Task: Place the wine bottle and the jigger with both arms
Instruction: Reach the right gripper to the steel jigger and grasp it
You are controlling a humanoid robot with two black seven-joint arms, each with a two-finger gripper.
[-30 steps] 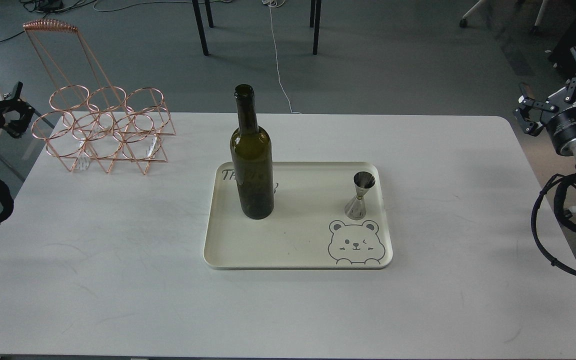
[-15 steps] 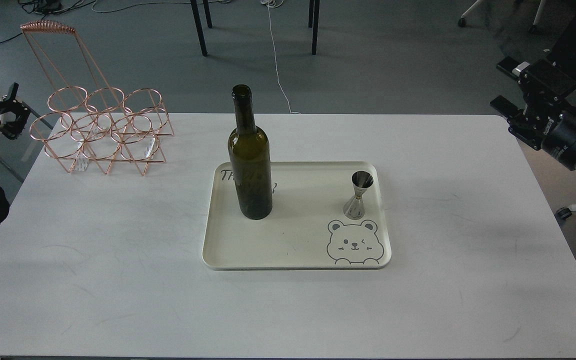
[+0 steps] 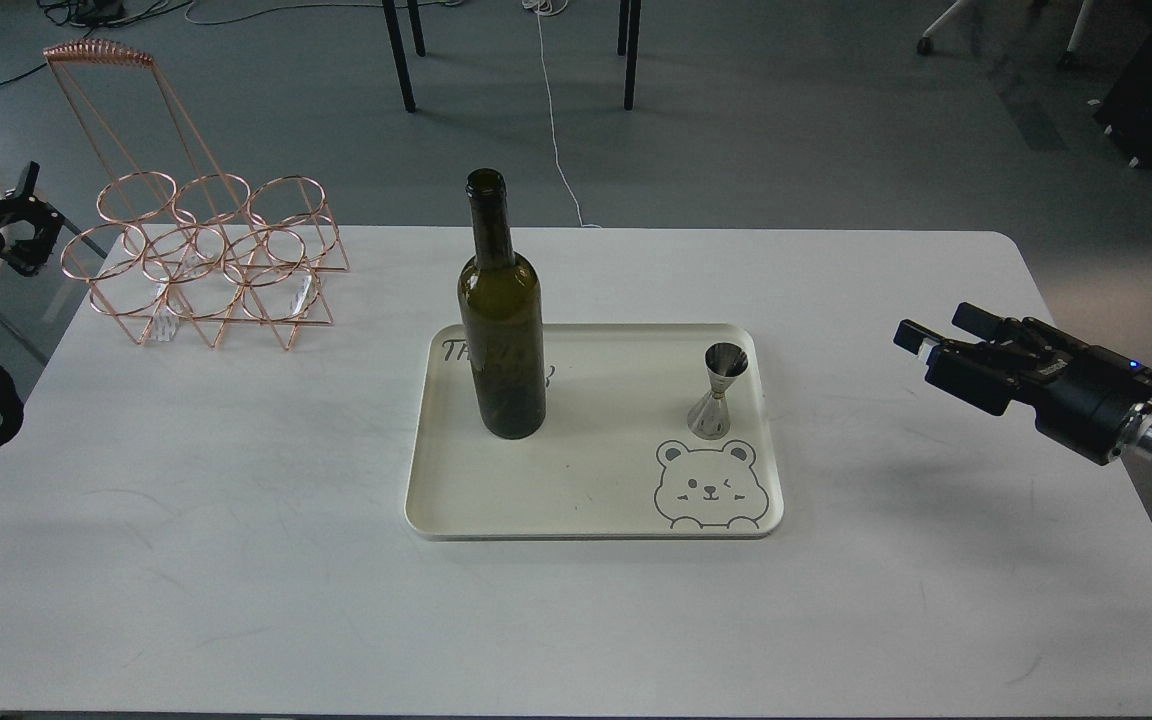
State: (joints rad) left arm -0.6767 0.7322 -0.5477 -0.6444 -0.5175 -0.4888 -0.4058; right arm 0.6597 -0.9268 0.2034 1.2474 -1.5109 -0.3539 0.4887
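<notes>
wine bottle (image 3: 502, 330), jigger (image 3: 719, 391) (upright), white table (image 3: 236, 520), grey floor (image 3: 786, 130)

Cream tray (image 3: 596, 500) with bear drawing (image 3: 711, 487) mid-table (image 3: 236, 560); copper wire rack (image 3: 206, 260) far left.

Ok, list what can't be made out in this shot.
- Head view: left gripper, dark at the frame edge, its fingers unreadable.
- Head view: lettering on the tray, partly covered by the wine bottle.
- Head view: right gripper open, its arm cut off by the right edge.
</notes>
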